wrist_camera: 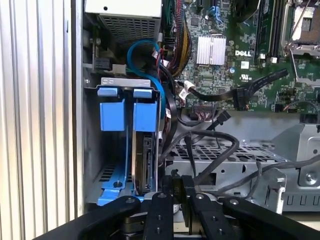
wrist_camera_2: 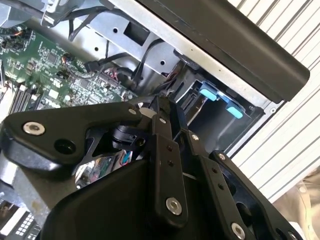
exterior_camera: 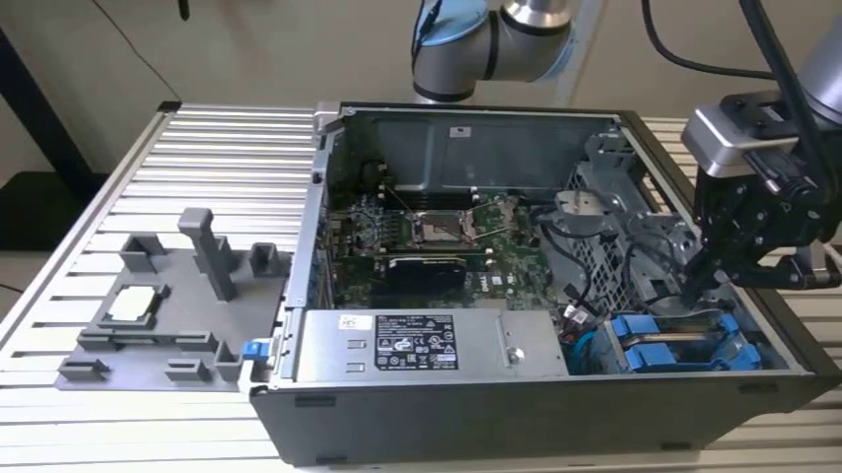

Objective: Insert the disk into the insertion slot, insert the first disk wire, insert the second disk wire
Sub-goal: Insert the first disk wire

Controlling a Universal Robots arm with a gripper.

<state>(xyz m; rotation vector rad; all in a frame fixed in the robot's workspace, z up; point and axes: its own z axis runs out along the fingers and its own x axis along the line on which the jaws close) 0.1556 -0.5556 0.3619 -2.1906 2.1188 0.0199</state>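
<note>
The disk [wrist_camera: 148,160], a silver-grey drive in a blue carrier, stands on edge inside the insertion slot [wrist_camera: 91,150], the grey sheet-metal bay at the case's corner. An empty blue carrier [wrist_camera: 112,115] sits beside it. In the exterior view both blue frames [exterior_camera: 665,345] show in the bay at the case's front right. My gripper [wrist_camera: 179,184] hangs just past the disk's near end, its jaws closed together on a black disk wire [wrist_camera: 190,152] that loops down to the fingertips. The gripper [exterior_camera: 697,291] reaches down into the case, and in the second wrist view the gripper [wrist_camera_2: 160,110] sits among black cables.
A perforated grey cage [wrist_camera: 225,152] with several loose black cables lies next to the bay. The motherboard [exterior_camera: 435,236] and the power supply [exterior_camera: 408,345] take up the rest of the case. A grey fixture [exterior_camera: 172,305] stands on the slatted table at the exterior view's left.
</note>
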